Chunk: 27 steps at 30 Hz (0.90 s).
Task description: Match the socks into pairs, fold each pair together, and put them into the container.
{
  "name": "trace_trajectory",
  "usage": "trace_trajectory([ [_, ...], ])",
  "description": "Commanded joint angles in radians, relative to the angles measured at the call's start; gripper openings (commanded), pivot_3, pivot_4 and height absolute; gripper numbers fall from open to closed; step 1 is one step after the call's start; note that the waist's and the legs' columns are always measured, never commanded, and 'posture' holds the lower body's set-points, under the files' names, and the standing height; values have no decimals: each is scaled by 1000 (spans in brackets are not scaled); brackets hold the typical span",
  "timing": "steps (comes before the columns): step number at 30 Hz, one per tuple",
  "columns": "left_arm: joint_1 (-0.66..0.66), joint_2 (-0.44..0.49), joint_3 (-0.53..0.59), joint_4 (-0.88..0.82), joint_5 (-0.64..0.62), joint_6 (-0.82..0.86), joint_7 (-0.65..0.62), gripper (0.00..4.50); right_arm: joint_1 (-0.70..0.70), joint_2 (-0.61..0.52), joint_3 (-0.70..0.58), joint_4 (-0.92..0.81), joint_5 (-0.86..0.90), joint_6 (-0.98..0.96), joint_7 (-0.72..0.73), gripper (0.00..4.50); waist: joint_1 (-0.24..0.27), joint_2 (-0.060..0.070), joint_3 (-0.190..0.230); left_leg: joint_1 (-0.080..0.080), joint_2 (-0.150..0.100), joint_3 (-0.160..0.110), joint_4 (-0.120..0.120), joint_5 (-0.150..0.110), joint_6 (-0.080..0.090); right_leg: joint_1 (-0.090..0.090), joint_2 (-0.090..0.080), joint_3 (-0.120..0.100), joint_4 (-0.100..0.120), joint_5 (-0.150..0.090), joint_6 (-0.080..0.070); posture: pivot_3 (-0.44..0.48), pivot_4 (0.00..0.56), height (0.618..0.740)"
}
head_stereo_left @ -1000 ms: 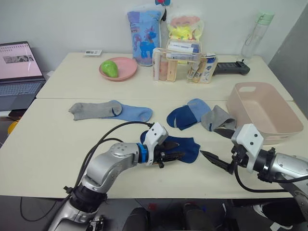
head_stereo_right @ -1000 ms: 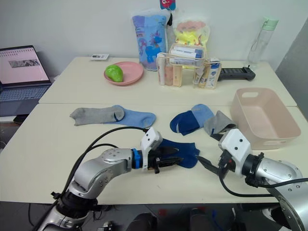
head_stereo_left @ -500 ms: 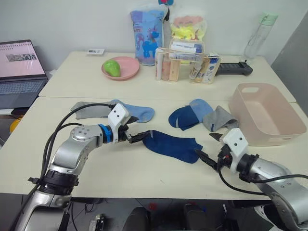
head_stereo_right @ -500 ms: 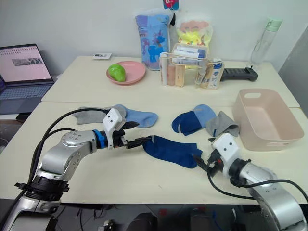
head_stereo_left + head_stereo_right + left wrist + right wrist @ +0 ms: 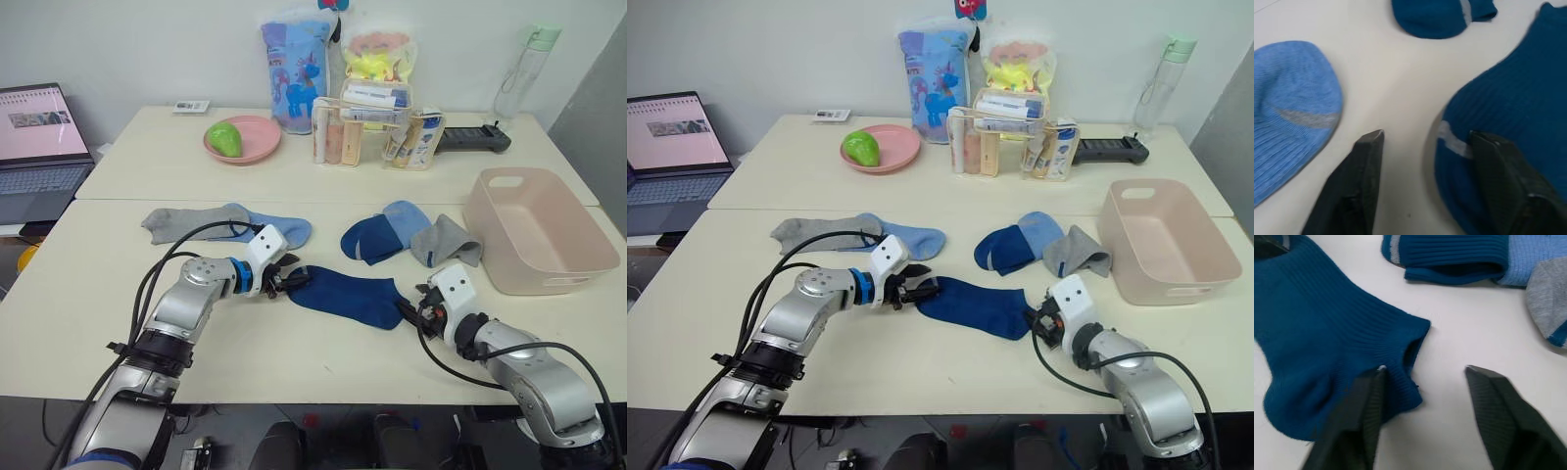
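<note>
One dark navy sock (image 5: 351, 297) lies flat at the middle front of the table. My left gripper (image 5: 288, 281) is open at its toe end; one finger (image 5: 1497, 163) rests over the toe and the other on bare table. My right gripper (image 5: 412, 307) is open at the cuff end, with one finger (image 5: 1368, 404) over the cuff. Behind lie a grey sock (image 5: 180, 223) overlapping a light blue sock (image 5: 276, 229), then a second navy sock (image 5: 367, 239), a light blue sock (image 5: 406, 214) and a grey sock (image 5: 446, 242) bunched together. The pale pink container (image 5: 540, 231) stands empty at the right.
A pink plate (image 5: 242, 140) with a green fruit, a clear organiser of bottles (image 5: 376, 132), two printed bags (image 5: 294, 69), a black remote (image 5: 472, 140) and a water bottle (image 5: 519, 69) stand at the back. A laptop (image 5: 39, 147) sits far left.
The navy sock has stayed in place; my left gripper has moved left along it to the toe end. My right gripper has moved left up to the sock's cuff.
</note>
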<state>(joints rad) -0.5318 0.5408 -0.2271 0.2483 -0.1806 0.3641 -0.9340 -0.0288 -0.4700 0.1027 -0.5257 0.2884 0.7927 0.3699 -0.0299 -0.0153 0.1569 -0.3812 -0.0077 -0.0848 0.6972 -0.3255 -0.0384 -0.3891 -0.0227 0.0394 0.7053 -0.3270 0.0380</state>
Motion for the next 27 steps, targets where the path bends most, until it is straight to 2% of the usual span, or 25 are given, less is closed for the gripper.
trace_trajectory([
  [1, 20, -10, -23, -36, 3, 28, -37, 1283, -2, -3, 0, -55, 18, -1, 24, 1318, 0, 0, 0, 0, 0, 0, 0, 0, 0, 0, 0, 0, 0, 0, 0, 0, 150, 703],
  [5, 43, 27, 20, -114, -44, 85, -81, 59, 4, 3, -9, -86, 51, 18, 46, 0, 0, 0, 0, 0, 0, 0, 0, 0, 0, 0, 0, 0, 0, 0, 0, 0, 150, 703],
  [11, 134, 134, 111, -298, -142, 223, -115, 21, 17, -6, -88, -203, 200, 158, 79, 0, -5, 1, 0, 0, 1, -2, 0, 0, 0, 0, 0, 1, 1, 0, 0, 0, 150, 703],
  [17, 298, 222, 193, -548, -279, 405, -116, 21, 37, -61, -204, -304, 373, 308, 111, 0, -2, 0, 1, 0, 1, -2, 0, 0, 1, 1, 0, 1, 0, 0, 0, 0, 150, 703],
  [22, 418, 212, 208, -658, -309, 451, -41, 21, 65, -129, -260, -337, 464, 367, 128, 0, 0, 1, 1, 0, 1, -2, 0, 0, 1, 1, -1, 1, -1, 0, 0, 0, 150, 703],
  [27, 494, 166, 186, -686, -273, 412, 47, 21, 78, -174, -214, -332, 434, 349, 106, 0, 0, 0, 1, 0, 1, -2, -1, -1, 1, 1, 0, 0, -1, 0, 0, 0, 150, 703],
])
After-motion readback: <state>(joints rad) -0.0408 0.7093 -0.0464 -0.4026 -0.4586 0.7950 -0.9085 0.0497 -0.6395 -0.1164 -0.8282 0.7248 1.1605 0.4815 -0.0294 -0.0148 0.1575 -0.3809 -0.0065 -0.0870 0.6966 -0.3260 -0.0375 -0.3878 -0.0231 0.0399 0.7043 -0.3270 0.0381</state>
